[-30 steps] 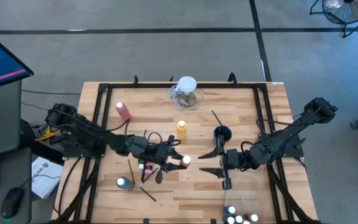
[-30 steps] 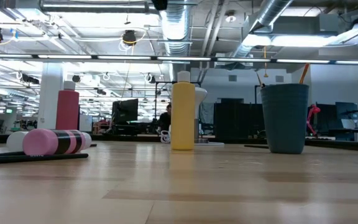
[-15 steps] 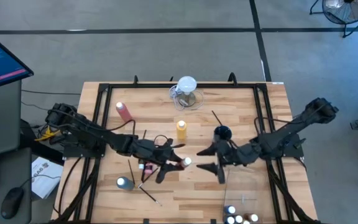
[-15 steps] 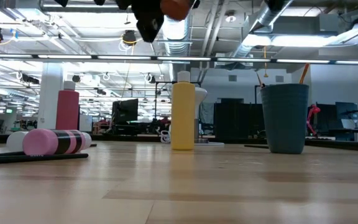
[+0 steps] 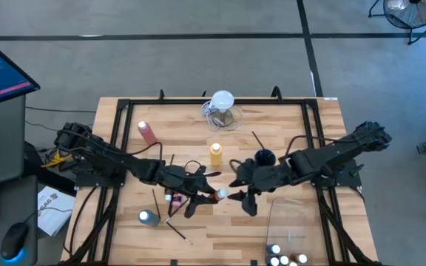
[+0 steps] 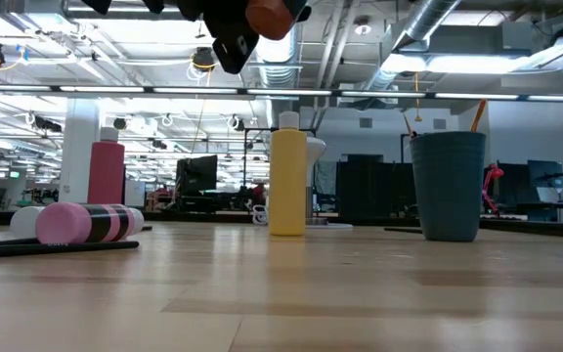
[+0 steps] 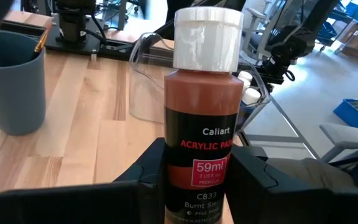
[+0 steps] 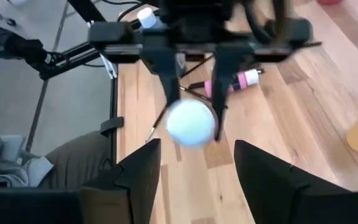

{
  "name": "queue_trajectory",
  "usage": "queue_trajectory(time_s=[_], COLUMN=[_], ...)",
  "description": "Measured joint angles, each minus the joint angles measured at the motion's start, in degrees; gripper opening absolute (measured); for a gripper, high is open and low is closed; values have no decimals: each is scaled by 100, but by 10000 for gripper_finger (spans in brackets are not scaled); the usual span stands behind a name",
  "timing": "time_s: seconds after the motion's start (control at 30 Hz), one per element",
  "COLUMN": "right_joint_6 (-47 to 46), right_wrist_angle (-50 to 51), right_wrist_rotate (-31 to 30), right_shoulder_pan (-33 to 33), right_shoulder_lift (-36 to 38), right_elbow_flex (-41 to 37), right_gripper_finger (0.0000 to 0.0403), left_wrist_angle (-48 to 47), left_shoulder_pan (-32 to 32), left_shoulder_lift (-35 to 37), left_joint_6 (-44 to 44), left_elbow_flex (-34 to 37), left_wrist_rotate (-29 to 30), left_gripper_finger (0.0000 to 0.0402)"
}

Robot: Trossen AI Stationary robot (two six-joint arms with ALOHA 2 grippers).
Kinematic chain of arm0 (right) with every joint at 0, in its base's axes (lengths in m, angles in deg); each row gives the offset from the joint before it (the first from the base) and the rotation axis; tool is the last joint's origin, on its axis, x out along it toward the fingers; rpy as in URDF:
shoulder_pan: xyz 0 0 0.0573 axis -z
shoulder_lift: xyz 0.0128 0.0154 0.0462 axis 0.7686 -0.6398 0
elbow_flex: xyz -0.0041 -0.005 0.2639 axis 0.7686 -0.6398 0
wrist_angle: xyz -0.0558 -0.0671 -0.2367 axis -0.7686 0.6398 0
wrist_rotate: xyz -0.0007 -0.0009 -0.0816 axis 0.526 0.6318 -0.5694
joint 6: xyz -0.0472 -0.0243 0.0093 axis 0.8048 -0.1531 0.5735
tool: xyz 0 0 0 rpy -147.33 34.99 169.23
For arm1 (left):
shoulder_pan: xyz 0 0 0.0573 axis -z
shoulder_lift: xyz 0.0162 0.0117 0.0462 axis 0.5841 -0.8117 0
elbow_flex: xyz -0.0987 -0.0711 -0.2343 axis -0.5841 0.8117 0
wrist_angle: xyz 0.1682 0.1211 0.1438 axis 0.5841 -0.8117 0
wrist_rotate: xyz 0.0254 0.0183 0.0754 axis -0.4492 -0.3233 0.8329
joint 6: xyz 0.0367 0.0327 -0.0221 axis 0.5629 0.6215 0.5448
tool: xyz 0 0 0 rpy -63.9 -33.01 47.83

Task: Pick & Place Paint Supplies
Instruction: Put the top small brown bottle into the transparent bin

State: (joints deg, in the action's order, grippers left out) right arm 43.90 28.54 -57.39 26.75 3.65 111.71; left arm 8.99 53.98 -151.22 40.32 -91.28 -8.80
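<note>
**Inspector:** Burnt-sienna acrylic paint bottle (image 7: 204,112), white cap: location and hold?

**Assistant:** Held above the middle of the desk (image 5: 198,236), clear of the surface. The left pincer (image 5: 211,193) pinches it low on the body, one finger on each side of the label. The cap end juts out beyond the fingers.

**Inspector:** The right arm?

**Assistant:** The right pincer (image 5: 242,193) is just beside the cap, fingers spread, facing the left one. In the right wrist view the white cap (image 8: 191,123) sits just ahead of the gap between its fingers, not inside it. I see no contact.

**Inspector:** The deciding relation?

**Assistant:** The bottle's long axis runs along the line between the two pincers, cap toward the right arm. I judge a hand-over is being set up; the right arm must advance along that axis.

**Inspector:** Do the views differ?

**Assistant:** Yes. Only the left wrist view shows the label and grip. The high view shows the two arms' spacing. The low view catches just the bottle's brown base (image 6: 269,17) overhead, plus a standing yellow squeeze bottle (image 6: 287,176) and a blue-grey cup (image 6: 447,186).
</note>
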Motion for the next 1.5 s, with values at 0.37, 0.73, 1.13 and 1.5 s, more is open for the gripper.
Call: queue_trajectory(time_s=[0.37,0.73,1.13,1.5], right_joint_6=[122,286,401,494], right_wrist_angle=[1483,1527,1399,1166], right_wrist_rotate=[346,473,460,433], right_shoulder_pan=[172,228,294,298], right_shoulder_lift=[-964,-1368,-1368,-1377], right_elbow_flex=[1416,1748,1746,1717], right_gripper_finger=[203,266,270,270], left_wrist_angle=[-6,-11,-15,-15], left_shoulder_pan=[4,7,7,7], left_shoulder_lift=[0,0,0,0], left_joint_6=[-5,6,12,14], left_elbow_flex=[0,0,0,0], left_wrist_rotate=[-41,-64,-15,24], left_gripper_finger=[93,93,93,93])
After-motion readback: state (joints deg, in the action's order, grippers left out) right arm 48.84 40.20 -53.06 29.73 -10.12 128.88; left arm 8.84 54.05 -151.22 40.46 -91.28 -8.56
